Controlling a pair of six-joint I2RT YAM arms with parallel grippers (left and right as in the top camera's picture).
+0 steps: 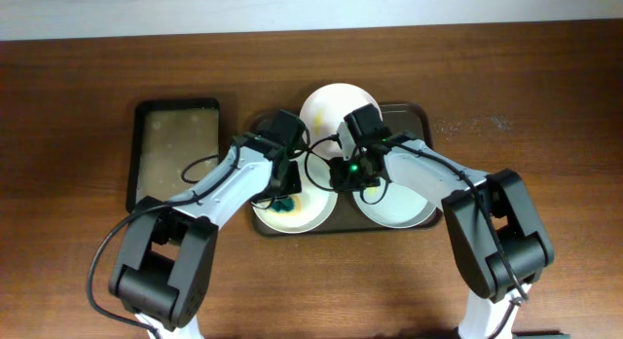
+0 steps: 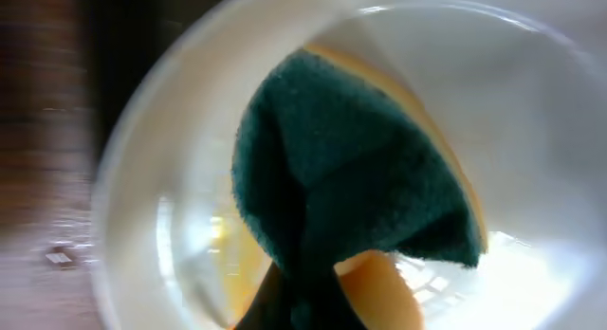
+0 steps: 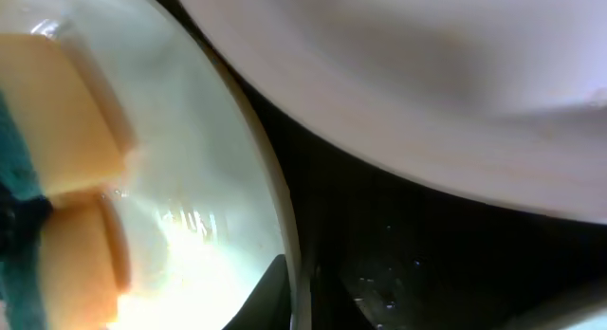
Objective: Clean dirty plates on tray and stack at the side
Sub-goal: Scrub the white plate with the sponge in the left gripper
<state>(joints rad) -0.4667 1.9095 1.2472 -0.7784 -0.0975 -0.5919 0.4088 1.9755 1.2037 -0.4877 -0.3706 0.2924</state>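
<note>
Brown wood-grain tabletop [image 1: 78,105] from overhead, pale wall strip along far edge. Far L: small black tray [image 1: 175,149] w/ tan inside, lying apart from the action. Next R: large dark brown tray [image 1: 421,115], rounded corners, carrying all three plates.

L arm [image 1: 209,188] reaching in from near edge. L gripper [image 1: 280,188] clamped on folded sponge [image 1: 282,207], green scouring face outward, yellow foam beneath. Sponge down inside L plate [image 1: 310,214], at tray's near-L corner. From L wrist cam: sponge [image 2: 351,169] filling mid-frame over L plate [image 2: 142,197], glossy white; yellowish streak on plate floor beside it, smear or reflection, can't tell.

Centre, far side: rear plate [image 1: 331,103], white, sticking out past tray's far rim.

R gripper [image 1: 339,178] down btwn L plate and R plate, at L plate's R rim, green light glowing on wrist. From R wrist cam: R gripper [image 3: 299,306] nipping that rim, one dark finger [image 3: 264,294] inside L plate [image 3: 209,159], sponge [image 3: 66,112] in view at frame L. Bare tray floor [image 3: 398,245], dark w/ pale specks, beyond rim. White wall of a second plate across top R of that frame, which one unclear.

Near-R corner of tray: R plate [image 1: 404,210], partly under R arm [image 1: 458,178], reaching in from near edge.
</note>
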